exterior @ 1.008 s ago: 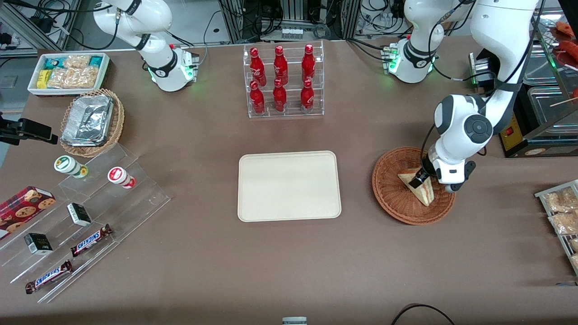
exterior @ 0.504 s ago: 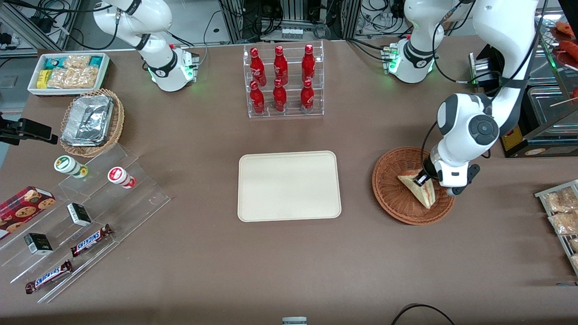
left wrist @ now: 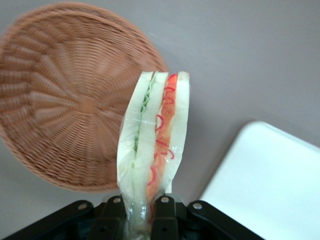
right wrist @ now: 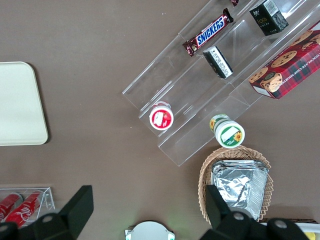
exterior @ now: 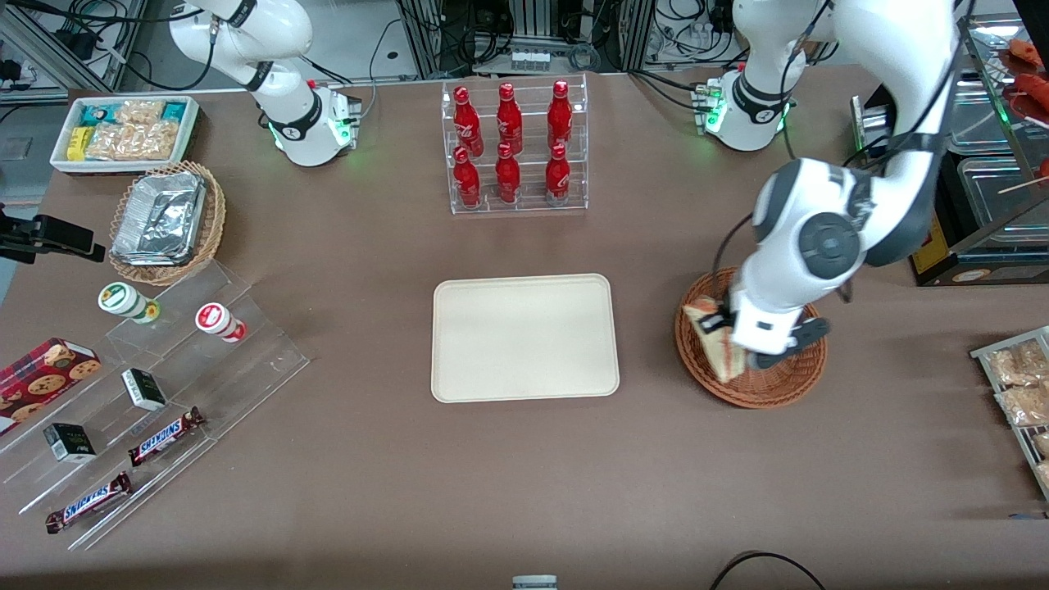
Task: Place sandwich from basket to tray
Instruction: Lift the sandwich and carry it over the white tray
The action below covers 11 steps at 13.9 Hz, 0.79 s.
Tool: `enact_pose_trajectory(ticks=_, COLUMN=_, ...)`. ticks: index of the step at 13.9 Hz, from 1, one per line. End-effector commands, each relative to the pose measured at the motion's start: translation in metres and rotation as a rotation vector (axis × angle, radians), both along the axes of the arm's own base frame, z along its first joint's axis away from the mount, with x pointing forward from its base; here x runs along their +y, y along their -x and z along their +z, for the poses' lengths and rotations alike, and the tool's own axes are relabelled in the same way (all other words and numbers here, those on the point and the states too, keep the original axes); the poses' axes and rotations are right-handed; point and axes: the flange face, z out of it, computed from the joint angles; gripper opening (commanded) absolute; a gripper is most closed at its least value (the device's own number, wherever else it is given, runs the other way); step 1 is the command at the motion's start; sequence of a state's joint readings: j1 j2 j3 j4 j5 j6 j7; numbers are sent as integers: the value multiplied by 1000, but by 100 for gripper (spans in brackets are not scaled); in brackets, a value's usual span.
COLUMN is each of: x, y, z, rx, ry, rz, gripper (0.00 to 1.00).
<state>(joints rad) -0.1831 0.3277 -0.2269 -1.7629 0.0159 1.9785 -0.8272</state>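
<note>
The working arm's gripper (exterior: 723, 321) hangs above the basket (exterior: 750, 392), its fingers (left wrist: 162, 212) closed narrowly on one end of the sandwich (exterior: 715, 340), which stands clear of the wicker with its red and green filling edge showing. From the wrist camera the sandwich (left wrist: 152, 150) juts out between the two black pads, its wrapped bread pinched at the base, while the basket (left wrist: 65, 110) lies empty below it and a corner of the tray (left wrist: 270, 185) shows just beside. The first half of the job looks done: the wedge is out of the basket and firmly in hand. What remains, by the look of things, is the carry across the brown surface (exterior: 524, 475) toward the parked arm's end and the set-down on the cream tray (exterior: 524, 338), which sits bare and near the basket, with a strip of open surface between them. The sandwich is held by a thin end only, so a swing or a tilt on the way could let it slip.
</note>
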Motion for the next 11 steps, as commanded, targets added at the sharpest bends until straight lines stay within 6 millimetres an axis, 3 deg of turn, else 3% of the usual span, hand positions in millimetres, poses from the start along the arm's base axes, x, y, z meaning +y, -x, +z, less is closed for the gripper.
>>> enact_pose_trajectory(ticks=1, x=-79, y=0, z=-25, rx=18, ry=-23, rz=-93, gripper=0)
enact_pose_trajectory(ticks=6, x=-196, y=25, z=-59, rx=-10, ry=-41, rz=-106, gripper=0)
enact_pose_trajectory(ticks=8, x=-223, y=28, z=-71, rx=-9, ry=-27, rz=-103, gripper=0)
enact_pose_trajectory(ticks=11, x=-265, y=50, z=-81, rx=-56, ry=12, rz=-78, gripper=0)
